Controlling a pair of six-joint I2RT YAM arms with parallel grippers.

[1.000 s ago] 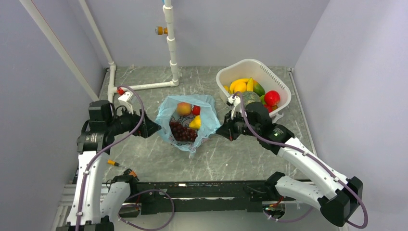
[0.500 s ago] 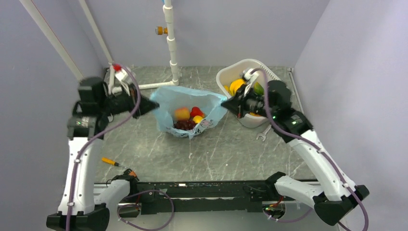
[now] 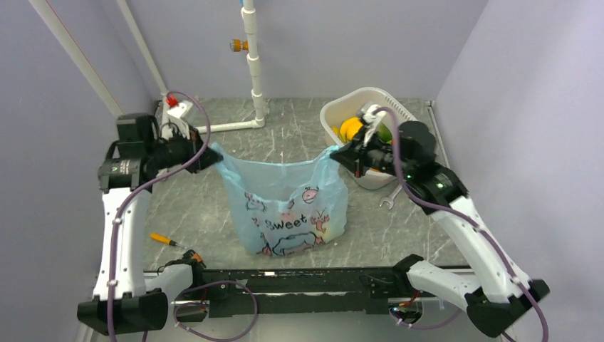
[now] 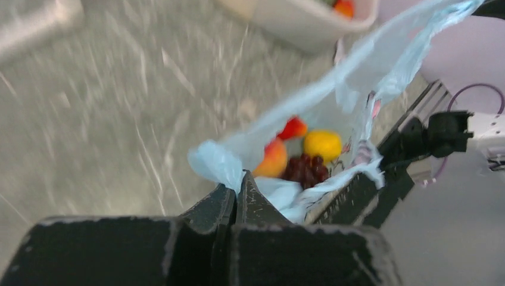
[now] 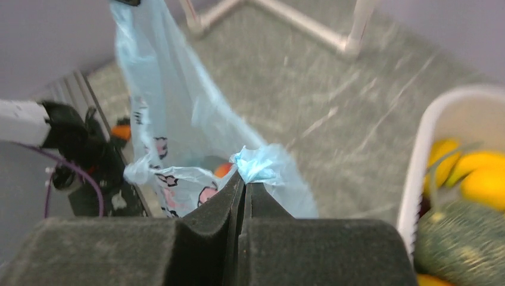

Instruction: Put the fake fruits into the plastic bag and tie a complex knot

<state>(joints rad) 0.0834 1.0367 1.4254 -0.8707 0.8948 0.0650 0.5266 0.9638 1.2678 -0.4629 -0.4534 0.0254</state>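
The light-blue plastic bag (image 3: pixel 288 206) hangs lifted between both arms, its printed side facing the camera. My left gripper (image 3: pixel 212 158) is shut on the bag's left handle (image 4: pixel 217 164). My right gripper (image 3: pixel 336 154) is shut on the right handle (image 5: pixel 257 167). The left wrist view looks down into the bag's mouth at fake fruits: a peach (image 4: pixel 273 161), a red one (image 4: pixel 294 127), a yellow one (image 4: pixel 322 145) and dark grapes (image 4: pixel 305 170). More fake fruits (image 3: pixel 352 128) lie in the white basket (image 3: pixel 342 105). No knot shows.
A white pipe frame (image 3: pixel 253 64) stands at the back. A wrench (image 3: pixel 388 200) lies right of the bag. An orange-handled screwdriver (image 3: pixel 165 241) lies at the front left. The basket is just behind my right gripper.
Both arms rose and spread apart, lifting the bag off the table until it hangs upright. The left gripper closed on its handle. The fruits sank inside out of the top view.
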